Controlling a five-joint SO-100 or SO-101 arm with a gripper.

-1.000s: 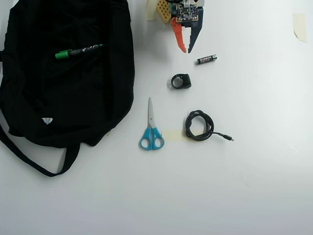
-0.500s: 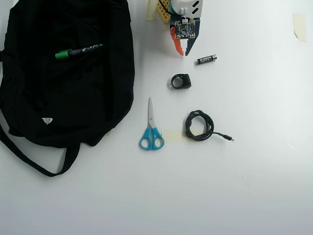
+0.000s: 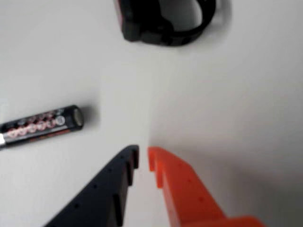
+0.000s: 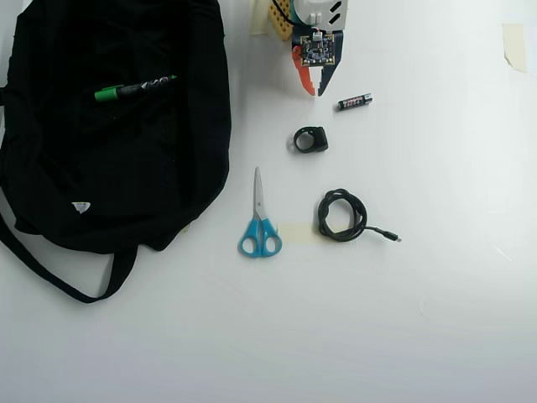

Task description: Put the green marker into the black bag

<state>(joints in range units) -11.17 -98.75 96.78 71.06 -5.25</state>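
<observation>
Green marker (image 4: pixel 134 88) is seen lying on the black bag (image 4: pixel 117 159); task looks done. Pincer (image 4: pixel 316 90) nearly closed, nothing held.

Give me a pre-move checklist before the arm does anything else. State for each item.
1. Green marker location: lies on the black bag in the overhead view; whether it sits inside or only on the fabric: cannot tell.
2. Tool empty: ok, fingers nearly together with nothing between them in the wrist view.
3. Tool clear of the bag: ok, it sits apart over bare table.
4. Battery clear of the tool: ok, lying beside it, not touching.
5. Scissors and coiled cable clear of the bag: ok.
</observation>
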